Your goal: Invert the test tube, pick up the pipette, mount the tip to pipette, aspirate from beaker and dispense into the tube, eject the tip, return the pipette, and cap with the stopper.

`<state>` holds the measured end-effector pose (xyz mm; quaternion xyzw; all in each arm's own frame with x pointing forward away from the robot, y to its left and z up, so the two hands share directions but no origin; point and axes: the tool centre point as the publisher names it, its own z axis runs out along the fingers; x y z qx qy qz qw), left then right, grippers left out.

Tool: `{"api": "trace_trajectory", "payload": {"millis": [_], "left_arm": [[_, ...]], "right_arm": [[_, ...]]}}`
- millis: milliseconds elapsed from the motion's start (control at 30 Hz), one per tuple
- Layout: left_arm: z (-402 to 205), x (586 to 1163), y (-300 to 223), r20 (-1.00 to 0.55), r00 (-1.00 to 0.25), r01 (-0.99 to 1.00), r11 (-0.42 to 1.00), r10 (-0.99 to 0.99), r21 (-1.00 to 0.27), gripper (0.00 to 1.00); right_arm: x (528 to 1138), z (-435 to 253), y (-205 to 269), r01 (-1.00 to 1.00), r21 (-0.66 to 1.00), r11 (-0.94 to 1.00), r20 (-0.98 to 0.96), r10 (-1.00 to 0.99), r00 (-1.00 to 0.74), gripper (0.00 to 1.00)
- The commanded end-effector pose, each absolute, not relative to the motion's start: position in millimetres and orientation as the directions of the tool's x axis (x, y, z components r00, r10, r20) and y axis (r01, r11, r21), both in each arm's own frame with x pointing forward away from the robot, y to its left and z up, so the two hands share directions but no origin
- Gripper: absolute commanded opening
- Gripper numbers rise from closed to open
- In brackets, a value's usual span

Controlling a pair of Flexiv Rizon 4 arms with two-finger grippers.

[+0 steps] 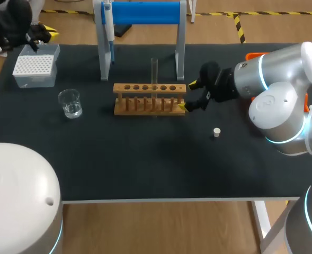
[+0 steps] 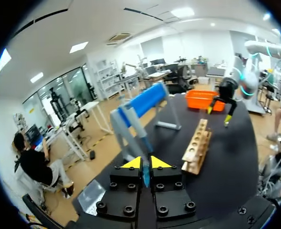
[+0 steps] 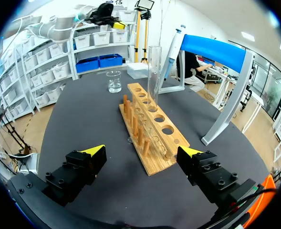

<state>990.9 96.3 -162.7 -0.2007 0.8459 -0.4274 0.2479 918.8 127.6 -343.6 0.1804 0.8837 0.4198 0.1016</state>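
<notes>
The right tool (image 1: 187, 95) is hanging spread open, with the clear upright glass test tube (image 1: 154, 71) ahead of it, fragile and slick, probably wanting a gentle mid-height grip.

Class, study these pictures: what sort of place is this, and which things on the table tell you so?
Most likely a laboratory, set up for liquid handling: a wooden test tube rack holding an upright glass test tube, a pipette hanging on a blue-topped stand, and a glass beaker.

wooden rack (image 1: 150, 99), clear glass tube (image 1: 154, 71)
</notes>
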Motion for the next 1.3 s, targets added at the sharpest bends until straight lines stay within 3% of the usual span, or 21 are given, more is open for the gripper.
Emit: {"api": "trace_trajectory", "payload": {"millis": [33, 600, 1300], "left_arm": [[-144, 964, 86, -0.221, -0.836, -0.135, 0.579, -0.501, -0.804, 0.00], [-149, 900, -1, -0.053, -0.922, -0.203, 0.597, -0.384, -0.776, 0.00], [-149, 900, -1, -0.053, -0.922, -0.203, 0.597, -0.384, -0.776, 0.00]], "right_arm": [[919, -343, 127, 0.234, 0.777, 0.584, -0.027, 0.404, -0.914, 1.00], [919, -343, 127, 0.234, 0.777, 0.584, -0.027, 0.404, -0.914, 1.00], [919, -343, 127, 0.234, 0.777, 0.584, -0.027, 0.404, -0.914, 1.00]]}}
